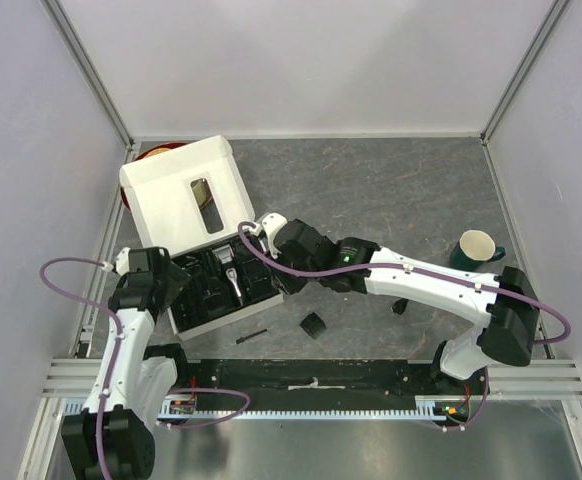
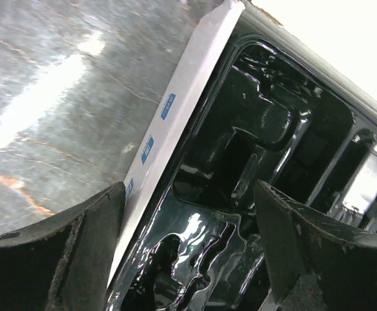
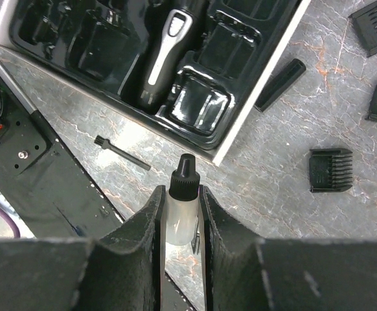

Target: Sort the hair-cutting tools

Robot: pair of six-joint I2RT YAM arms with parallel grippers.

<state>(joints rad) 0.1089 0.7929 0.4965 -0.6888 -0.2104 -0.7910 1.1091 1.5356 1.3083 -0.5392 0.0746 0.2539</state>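
1. So, on the right wrist cam my right gripper was clamped on a small bottle. Its black cap pointed away from the wrist and its long axis ran in line with the fingers. The black tray lay straight ahead past the cap. The clipper was already seated in it, lying lengthwise roughly the same way as the bottle. The brush sat loose on the table off to the left, and the comb guards were off to the right.
2. Left wrist cam: the left gripper was spread wide with nothing between the fingers. It hung over one end of the tray, straddling the white box edge. The pockets under it looked empty, as far as I could tell.
3. Top cam: both arms met over the tray, the right one reaching across from its side. I figured the next move belonged to the right arm, since it had the bottle and a free pocket sat just ahead of the cap.
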